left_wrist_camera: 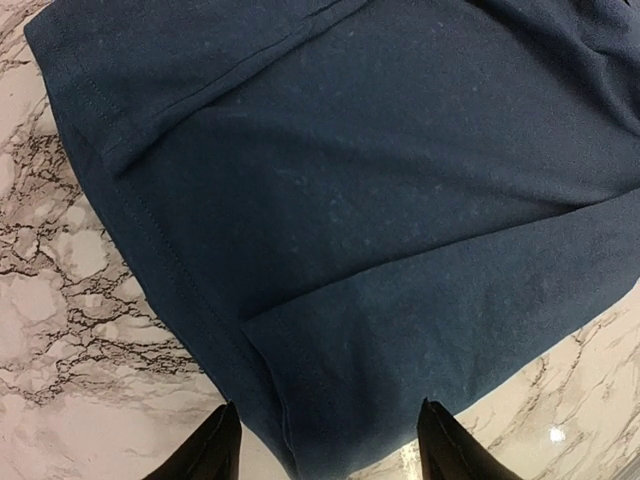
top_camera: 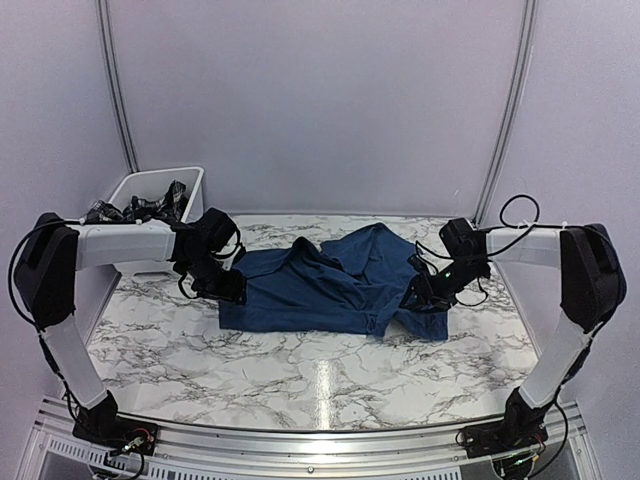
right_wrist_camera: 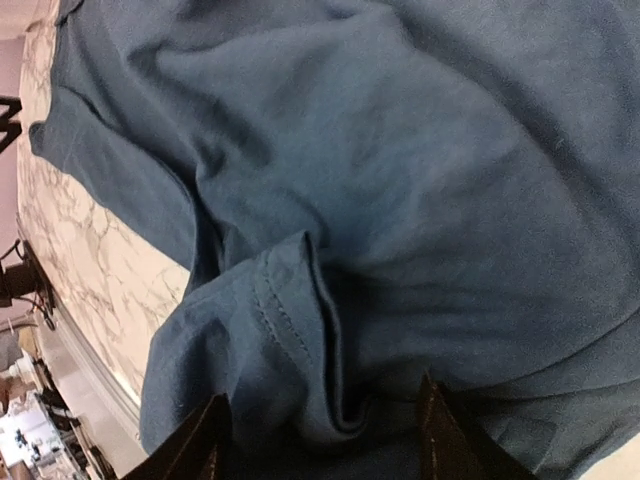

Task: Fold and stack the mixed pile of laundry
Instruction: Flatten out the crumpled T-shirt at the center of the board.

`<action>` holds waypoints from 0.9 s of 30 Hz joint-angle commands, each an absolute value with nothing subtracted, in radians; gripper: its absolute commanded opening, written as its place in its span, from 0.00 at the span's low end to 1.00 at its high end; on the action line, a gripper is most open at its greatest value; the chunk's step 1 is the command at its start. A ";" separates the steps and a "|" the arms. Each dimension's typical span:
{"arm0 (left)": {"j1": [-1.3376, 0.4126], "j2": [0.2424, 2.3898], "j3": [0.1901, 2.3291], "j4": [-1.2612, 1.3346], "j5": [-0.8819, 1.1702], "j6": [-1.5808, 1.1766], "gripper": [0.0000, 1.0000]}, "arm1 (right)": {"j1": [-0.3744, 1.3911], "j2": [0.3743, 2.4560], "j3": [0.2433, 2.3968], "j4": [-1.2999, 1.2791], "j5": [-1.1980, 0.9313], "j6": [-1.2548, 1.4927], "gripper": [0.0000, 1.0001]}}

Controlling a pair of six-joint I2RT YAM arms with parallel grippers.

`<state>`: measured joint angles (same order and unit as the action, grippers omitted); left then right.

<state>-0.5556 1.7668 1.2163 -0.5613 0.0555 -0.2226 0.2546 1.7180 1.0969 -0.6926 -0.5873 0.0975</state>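
**Both grippers spread open at opposite ends of the navy tee**

Here's the picture: the navy t-shirt (top_camera: 320,285) lies mid-table on the marble table (top_camera: 300,370), its long axis running left to right, square across the two arms. The left gripper (top_camera: 225,288) sits right at the shirt's left edge and the right gripper (top_camera: 420,298) is down over its right end. Each arm is nearest its own end, so this looks set up for a two-handed move.

From the left wrist view, the jaws are apart and gripping nothing. A stitched corner of the shirt lies flat on the marble directly beneath the gap, and the cloth stretches away from the fingers.

From the right wrist view, those jaws are also parted and not clamped. A raised ridge of hemmed fabric, probably a sleeve edge, sits just ahead of the gap and runs roughly away from the fingers. My read is that closing here would pinch that ridge.

The shirt itself is far from flat. Its near edge is fairly straight, but a diagonal fold crosses the middle and the right side is bunched and rumpled.

The plaid garment (top_camera: 150,207) is heaped in the white bin (top_camera: 198,190) at the far left corner, well apart from the shirt and closer to the left arm.
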 commanded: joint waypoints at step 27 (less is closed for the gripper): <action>-0.545 1.713 1.214 -0.573 0.116 -0.177 0.63 | 0.161 1.514 1.068 -0.791 -0.616 0.062 0.73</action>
<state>-0.5549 1.7161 1.1790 -0.5526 0.0975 -0.1967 0.1604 1.4750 1.0382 -0.7876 -0.5903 0.1417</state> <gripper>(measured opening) 0.626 0.727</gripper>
